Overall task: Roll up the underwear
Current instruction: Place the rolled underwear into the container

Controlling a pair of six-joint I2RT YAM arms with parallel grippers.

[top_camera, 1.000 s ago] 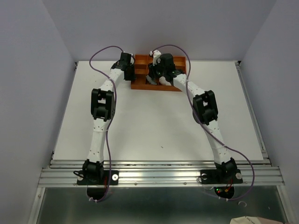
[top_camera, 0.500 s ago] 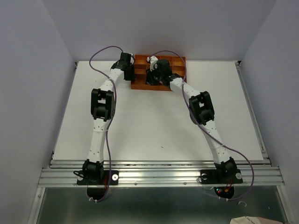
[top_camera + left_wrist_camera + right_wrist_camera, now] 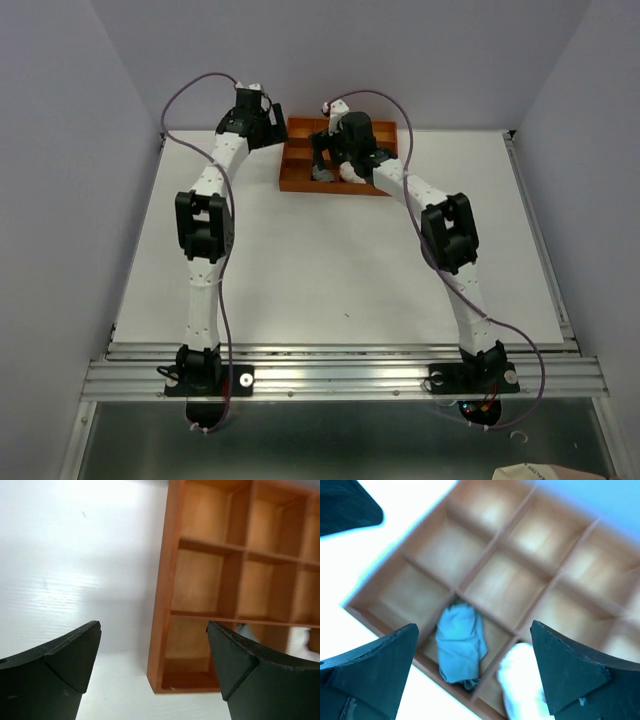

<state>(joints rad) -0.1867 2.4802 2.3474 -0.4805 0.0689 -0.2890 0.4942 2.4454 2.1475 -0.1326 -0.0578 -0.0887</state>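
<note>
The plain grey cloth underwear (image 3: pixel 461 647) lies bunched into a loose roll inside one compartment of an orange-brown wooden divider tray (image 3: pixel 160 580). That compartment is in the tray's row nearest the arms, the second one along from the tray's left corner. In the next compartment along the same row sits the thin pale pink-white cloth underwear (image 3: pixel 522 680), also bunched up; only a wooden partition stands between the two. The right wrist view is blurred, so the folds of either garment cannot be made out.

The right claw (image 3: pixel 474 626) hangs above these two compartments with its dark fingers (image 3: pixel 375 665) spread wide, holding nothing and apart from the cloth. The left claw (image 3: pixel 152 627) is held above the tray's left side wall, partly over the bare white surface (image 3: pixel 75 555), and is likewise wide open with nothing in it.

In the top view the tray stands at the far edge of the surface, about midway along it, and both white arms reach out to it from their bases at the near edge.
</note>
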